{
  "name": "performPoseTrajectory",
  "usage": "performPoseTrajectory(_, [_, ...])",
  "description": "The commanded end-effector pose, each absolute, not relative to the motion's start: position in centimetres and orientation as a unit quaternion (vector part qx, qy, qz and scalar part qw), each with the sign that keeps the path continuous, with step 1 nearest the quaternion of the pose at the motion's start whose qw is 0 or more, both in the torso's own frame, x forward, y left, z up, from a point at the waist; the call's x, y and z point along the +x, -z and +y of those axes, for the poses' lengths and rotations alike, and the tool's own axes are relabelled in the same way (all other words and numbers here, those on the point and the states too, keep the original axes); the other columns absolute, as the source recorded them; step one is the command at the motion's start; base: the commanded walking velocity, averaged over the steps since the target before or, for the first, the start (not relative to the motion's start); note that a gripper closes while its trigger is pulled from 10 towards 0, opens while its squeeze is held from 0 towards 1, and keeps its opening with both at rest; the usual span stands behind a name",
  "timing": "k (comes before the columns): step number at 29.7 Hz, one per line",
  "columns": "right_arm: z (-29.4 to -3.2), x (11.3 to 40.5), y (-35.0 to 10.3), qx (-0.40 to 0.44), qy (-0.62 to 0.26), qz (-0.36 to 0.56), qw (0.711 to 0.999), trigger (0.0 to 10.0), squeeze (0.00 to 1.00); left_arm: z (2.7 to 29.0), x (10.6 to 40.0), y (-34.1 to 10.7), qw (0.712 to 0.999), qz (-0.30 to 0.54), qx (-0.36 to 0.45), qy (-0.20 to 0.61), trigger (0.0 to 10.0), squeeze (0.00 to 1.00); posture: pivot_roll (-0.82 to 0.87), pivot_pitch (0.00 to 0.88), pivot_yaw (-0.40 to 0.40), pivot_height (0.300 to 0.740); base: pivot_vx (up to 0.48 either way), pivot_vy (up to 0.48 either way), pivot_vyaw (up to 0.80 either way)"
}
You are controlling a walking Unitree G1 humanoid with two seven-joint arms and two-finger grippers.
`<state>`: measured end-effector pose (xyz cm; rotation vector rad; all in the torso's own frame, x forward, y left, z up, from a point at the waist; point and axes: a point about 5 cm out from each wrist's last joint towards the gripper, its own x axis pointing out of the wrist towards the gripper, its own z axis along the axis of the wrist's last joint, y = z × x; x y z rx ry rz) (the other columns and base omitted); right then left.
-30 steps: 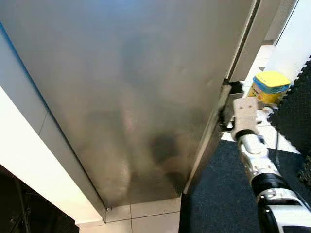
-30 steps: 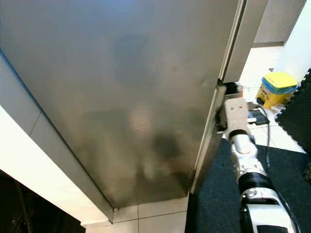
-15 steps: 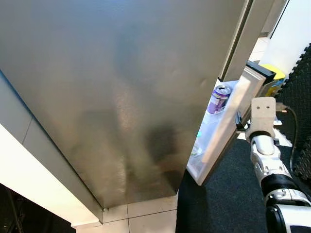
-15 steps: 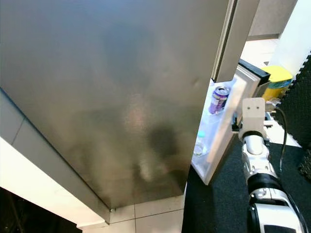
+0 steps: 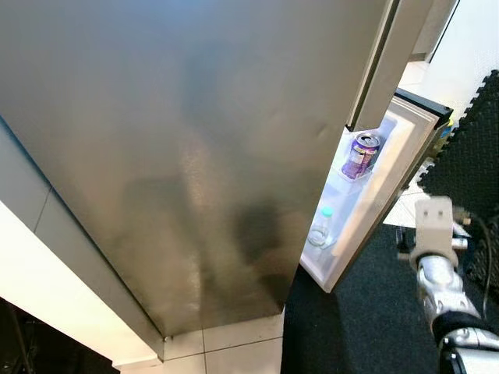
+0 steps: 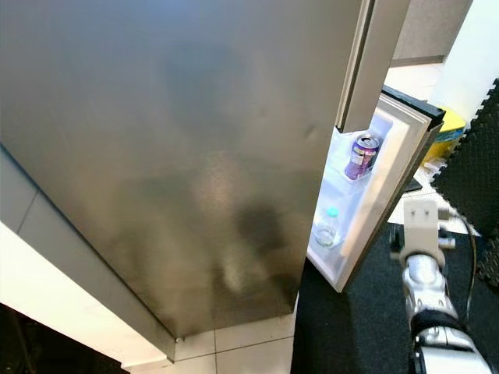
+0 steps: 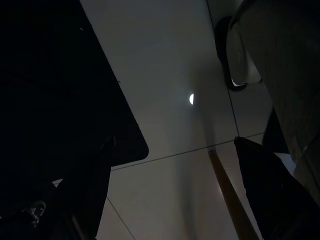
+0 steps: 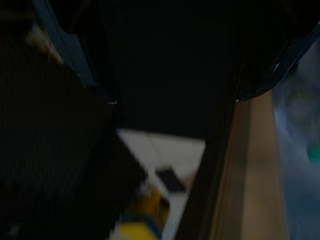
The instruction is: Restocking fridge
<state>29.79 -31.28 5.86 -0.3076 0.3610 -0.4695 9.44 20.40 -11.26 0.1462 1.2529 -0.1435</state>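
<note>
Judging progress: fridge door (image 5: 390,187) stands ajar with can (image 5: 360,154) and bottle (image 5: 320,227) on its shelves, nothing yet restocked; right gripper (image 8: 172,95) near door edge, grip state indiscernible.

Both eye views look steeply down, close against the steel fridge (image 5: 195,156), sharing its open door (image 6: 390,187) at right. The left wrist view faces the floor tiles (image 7: 165,100); the right wrist view, dark, looks along the door's edge.
</note>
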Motion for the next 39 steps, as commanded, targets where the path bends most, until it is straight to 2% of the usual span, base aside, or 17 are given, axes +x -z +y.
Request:
performPoseTrajectory(1, [-30.7, 27.9, -2.9, -0.143, 0.215, 0.241, 0.936, 10.0, 0.00, 19.7, 9.4, 11.4, 0.802, 0.589, 0.064, 0.076, 10.0, 0.00, 0.05, 0.039, 0.010, 0.740, 0.000, 0.000, 0.00])
performPoseTrajectory(3, [-30.1, 26.4, -0.9, -0.137, 0.199, 0.283, 0.928, 10.0, 0.00, 19.6, 9.5, 11.4, 0.804, 0.587, 0.061, 0.075, 10.0, 0.00, 0.05, 0.035, 0.009, 0.740, 0.000, 0.000, 0.00])
performPoseTrajectory(4, [-29.4, 24.4, 1.3, -0.136, 0.182, 0.330, 0.917, 10.0, 0.00, 19.5, 9.6, 11.4, 0.805, 0.586, 0.060, 0.074, 10.0, 0.00, 0.05, 0.028, 0.006, 0.740, 0.000, 0.000, 0.00])
performPoseTrajectory(6, [-29.2, 23.5, 2.1, -0.135, 0.174, 0.349, 0.911, 10.0, 0.00, 19.4, 9.7, 11.4, 0.805, 0.586, 0.060, 0.074, 10.0, 0.00, 0.05, 0.026, 0.005, 0.740, 0.000, 0.000, 0.00])
performPoseTrajectory(7, [-28.5, 21.3, 4.0, -0.125, 0.161, 0.393, 0.897, 10.0, 0.00, 19.4, 9.8, 11.3, 0.805, 0.585, 0.059, 0.073, 10.0, 0.00, 0.05, 0.019, 0.004, 0.740, 0.000, 0.000, 0.00])
performPoseTrajectory(8, [-28.5, 21.3, 4.0, -0.125, 0.161, 0.393, 0.897, 10.0, 0.00, 19.4, 9.8, 11.3, 0.805, 0.585, 0.059, 0.073, 10.0, 0.00, 0.05, 0.019, 0.004, 0.740, 0.000, 0.000, 0.00])
performPoseTrajectory(10, [-27.9, 19.4, 5.5, -0.118, 0.146, 0.428, 0.884, 10.0, 0.00, 19.3, 10.0, 11.3, 0.806, 0.585, 0.059, 0.072, 10.0, 0.00, 0.05, 0.010, 0.003, 0.740, 0.000, 0.000, 0.00])
performPoseTrajectory(12, [-27.9, 19.4, 5.5, -0.118, 0.146, 0.428, 0.884, 10.0, 0.00, 19.3, 10.0, 11.3, 0.806, 0.585, 0.059, 0.072, 10.0, 0.00, 0.05, 0.010, 0.003, 0.740, 0.000, 0.000, 0.00])
performPoseTrajectory(13, [-26.4, 15.7, 7.9, -0.111, 0.113, 0.492, 0.856, 10.0, 0.00, 19.3, 10.2, 11.3, 0.806, 0.584, 0.061, 0.073, 10.0, 0.00, 0.06, 0.000, 0.001, 0.740, 0.000, 0.000, 0.00])
performPoseTrajectory(14, [-26.4, 15.7, 7.9, -0.111, 0.113, 0.492, 0.856, 10.0, 0.00, 19.3, 10.2, 11.3, 0.806, 0.584, 0.061, 0.073, 10.0, 0.00, 0.06, 0.000, 0.001, 0.740, 0.000, 0.000, 0.00])
performPoseTrajectory(16, [-25.4, 13.2, 9.2, -0.106, 0.090, 0.531, 0.836, 10.0, 0.00, 19.3, 10.5, 11.2, 0.807, 0.582, 0.063, 0.073, 10.0, 0.00, 0.06, 0.000, -0.003, 0.740, 0.000, 0.000, 0.00])
performPoseTrajectory(20, [-24.4, 10.7, 10.2, -0.110, 0.053, 0.573, 0.810, 10.0, 0.00, 19.5, 11.1, 11.0, 0.810, 0.578, 0.069, 0.067, 10.0, 0.00, 0.06, 0.000, -0.011, 0.740, 0.000, 0.000, 0.00])
performPoseTrajectory(27, [-24.5, 10.1, 10.4, -0.115, 0.038, 0.586, 0.802, 10.0, 0.00, 19.2, 11.3, 11.0, 0.810, 0.579, 0.064, 0.071, 10.0, 0.00, 0.06, 0.000, -0.021, 0.740, 0.000, -0.112, 0.00])
performPoseTrajectory(39, [-24.5, 11.7, 9.9, -0.125, 0.019, 0.573, 0.810, 10.0, 0.00, 19.1, 10.6, 11.2, 0.803, 0.589, 0.057, 0.075, 10.0, 0.00, 0.06, 0.000, -0.023, 0.740, 0.000, -0.455, 0.00])
